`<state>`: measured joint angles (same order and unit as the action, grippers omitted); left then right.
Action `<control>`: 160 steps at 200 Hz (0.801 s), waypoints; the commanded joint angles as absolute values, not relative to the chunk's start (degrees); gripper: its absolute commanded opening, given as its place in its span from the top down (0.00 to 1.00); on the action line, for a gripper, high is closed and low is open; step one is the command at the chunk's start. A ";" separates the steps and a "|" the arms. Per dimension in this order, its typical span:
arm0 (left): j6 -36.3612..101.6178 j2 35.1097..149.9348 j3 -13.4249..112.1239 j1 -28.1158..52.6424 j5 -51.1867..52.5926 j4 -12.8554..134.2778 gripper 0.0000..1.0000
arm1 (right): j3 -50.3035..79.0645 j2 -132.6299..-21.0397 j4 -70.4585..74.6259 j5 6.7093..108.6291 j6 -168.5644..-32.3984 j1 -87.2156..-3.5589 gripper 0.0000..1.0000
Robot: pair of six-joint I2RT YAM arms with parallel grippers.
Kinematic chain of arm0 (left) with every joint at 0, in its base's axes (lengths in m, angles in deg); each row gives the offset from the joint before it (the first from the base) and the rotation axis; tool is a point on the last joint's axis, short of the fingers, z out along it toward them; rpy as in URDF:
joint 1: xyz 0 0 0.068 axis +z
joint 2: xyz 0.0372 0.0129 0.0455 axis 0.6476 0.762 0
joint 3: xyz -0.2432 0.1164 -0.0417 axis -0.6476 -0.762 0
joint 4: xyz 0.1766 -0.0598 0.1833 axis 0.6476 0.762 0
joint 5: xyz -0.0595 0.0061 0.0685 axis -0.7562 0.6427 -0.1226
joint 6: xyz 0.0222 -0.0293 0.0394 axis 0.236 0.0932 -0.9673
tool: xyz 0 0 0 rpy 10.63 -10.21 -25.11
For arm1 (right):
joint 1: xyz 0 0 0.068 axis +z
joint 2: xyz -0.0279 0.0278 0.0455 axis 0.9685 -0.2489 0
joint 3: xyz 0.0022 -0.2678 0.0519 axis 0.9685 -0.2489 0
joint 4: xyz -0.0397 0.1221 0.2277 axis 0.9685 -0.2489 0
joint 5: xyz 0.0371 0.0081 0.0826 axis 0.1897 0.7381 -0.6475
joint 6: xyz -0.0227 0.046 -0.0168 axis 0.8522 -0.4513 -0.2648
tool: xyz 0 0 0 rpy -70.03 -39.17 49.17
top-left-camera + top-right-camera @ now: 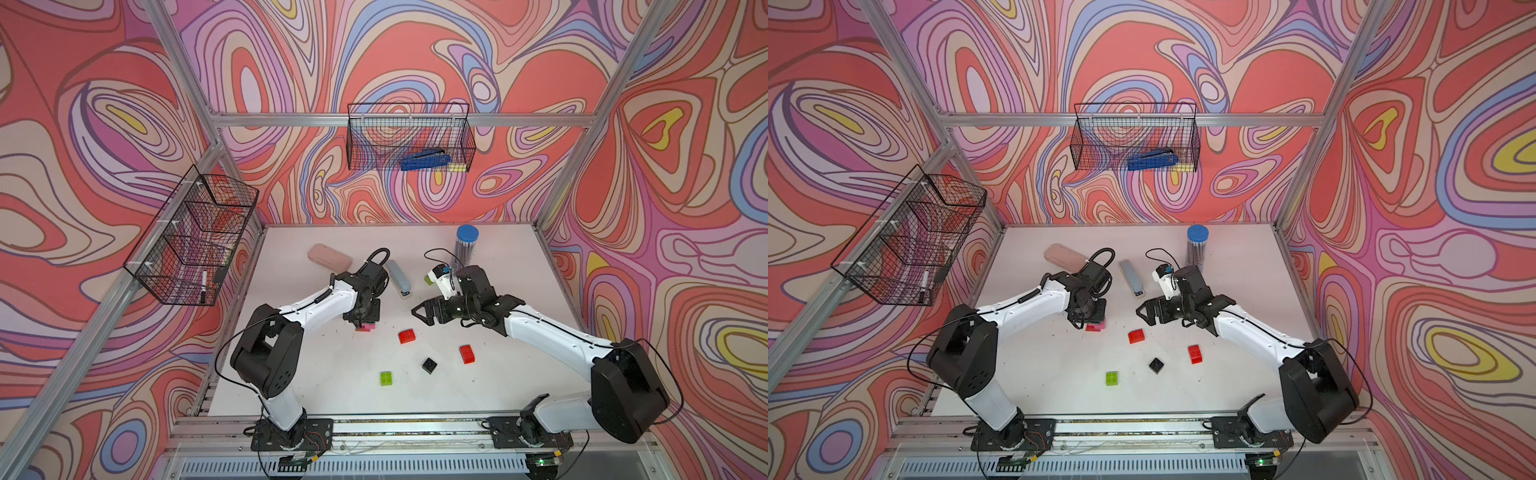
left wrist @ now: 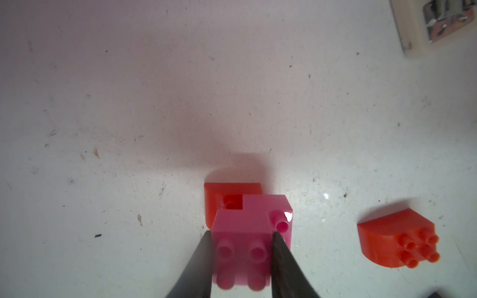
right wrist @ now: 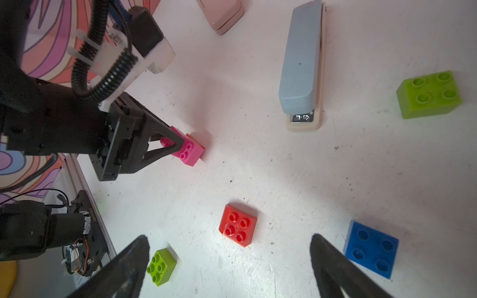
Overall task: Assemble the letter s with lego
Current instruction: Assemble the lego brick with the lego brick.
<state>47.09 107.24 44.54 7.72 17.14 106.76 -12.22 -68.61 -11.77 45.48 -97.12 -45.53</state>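
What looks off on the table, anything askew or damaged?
Pink brick in the left hand sits offset on another pink brick, itself offset on a red brick, one red stud uncovered; possibly intended. Table is scuffed with dark specks. Nothing else stands out.

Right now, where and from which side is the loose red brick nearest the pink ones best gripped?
Grip the red brick by its two flat opposite side walls, the open right gripper coming straight down from above. It lies flat on the table, studs up, nothing touching it. One edge looks rounded, so probably avoid closing on that.
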 commanded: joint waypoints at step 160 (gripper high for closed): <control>30.69 98.36 47.61 14.18 5.42 109.53 0.00 | -13.22 -63.98 -12.63 46.35 -88.77 -35.60 0.03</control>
